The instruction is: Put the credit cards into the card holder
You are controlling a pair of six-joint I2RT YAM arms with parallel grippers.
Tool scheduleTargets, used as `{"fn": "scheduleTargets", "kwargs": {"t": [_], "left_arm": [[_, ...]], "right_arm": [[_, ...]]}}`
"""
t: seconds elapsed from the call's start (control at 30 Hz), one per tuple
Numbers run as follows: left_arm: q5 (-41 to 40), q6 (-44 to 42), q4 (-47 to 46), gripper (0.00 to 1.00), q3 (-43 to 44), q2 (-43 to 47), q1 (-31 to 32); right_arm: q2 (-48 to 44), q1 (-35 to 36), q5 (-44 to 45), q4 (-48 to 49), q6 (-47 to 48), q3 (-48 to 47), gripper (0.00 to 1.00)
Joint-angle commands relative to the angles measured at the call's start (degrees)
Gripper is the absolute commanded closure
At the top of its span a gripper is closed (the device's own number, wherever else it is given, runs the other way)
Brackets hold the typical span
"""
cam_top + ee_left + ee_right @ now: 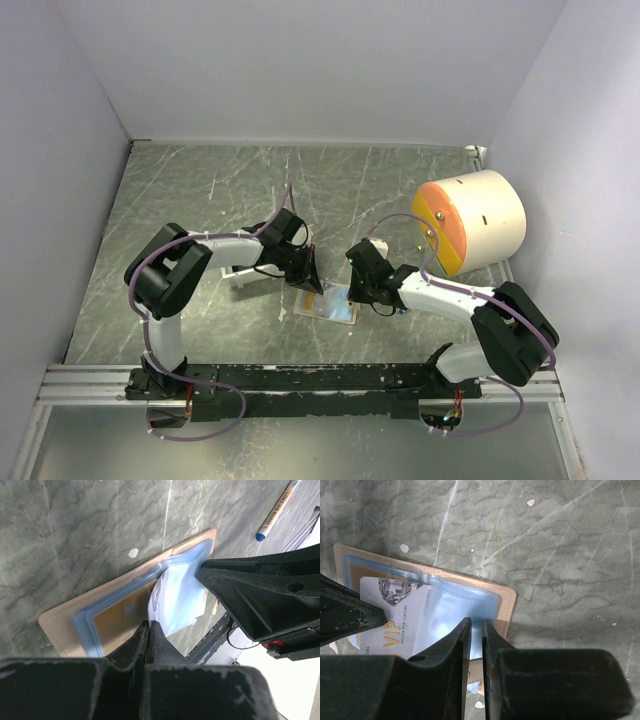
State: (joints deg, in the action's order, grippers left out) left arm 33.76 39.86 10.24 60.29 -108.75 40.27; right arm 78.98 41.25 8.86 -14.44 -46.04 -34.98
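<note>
- The card holder [330, 303] lies open and flat on the desk [200, 200], close to the near edge and about midway between the two arms.
- It is tan, with clear bluish plastic pockets laid over its inner face.
- A white card [405, 625] printed with "VIP" sits partly inside one clear pocket. Its printed end sticks out toward the left hand, and its other end shows through the plastic.
- A gold-brown surface shows in the pocket beside it in the left wrist view. I cannot tell whether that is a second card or the lining.
- The left hand [149, 627] is closed, its two fingers pressed together with no gap. The tips rest at the edge of the white card and its pocket, and I cannot tell whether they pinch anything.
- The right hand [476, 627] is narrow, with only a thin slit between its fingers. It is set down on the clear pocket near the holder's far-side edge, and I cannot tell whether plastic is caught in the slit.
- The two hands meet over the holder from opposite sides, their tips close together.
- A marker pen [275, 512] with a blue cap lies on the desk, well apart from the holder.
- A large cream drum [470, 222] with an orange and yellow end face lies on its side near the right edge of the desk.
</note>
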Motion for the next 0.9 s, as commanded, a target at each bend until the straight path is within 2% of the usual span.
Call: {"fn": "scheduleTargets", "kwargs": {"t": [0.0,0.1,0.5,0.87], "left_arm": [[0.95,-1.28,2.91,0.93,-0.88,-2.42,0.24],[3.66,0.08,0.99,0.93,-1.31,-3.48,0.45],[4.12,-0.55,2.78,0.93,1.19,-5.53,0.60],[1.05,0.17,4.90,0.93,4.56,-6.05,0.66]], "right_arm": [[2.09,0.28,1.77,-0.81,0.60,2.02,0.85],[2.07,0.26,1.68,-0.51,0.60,2.17,0.86],[4.00,0.29,2.08,1.30,1.72,1.44,0.86],[6.21,-1.33,6.78,-0.06,5.93,-2.87,0.87]]}}
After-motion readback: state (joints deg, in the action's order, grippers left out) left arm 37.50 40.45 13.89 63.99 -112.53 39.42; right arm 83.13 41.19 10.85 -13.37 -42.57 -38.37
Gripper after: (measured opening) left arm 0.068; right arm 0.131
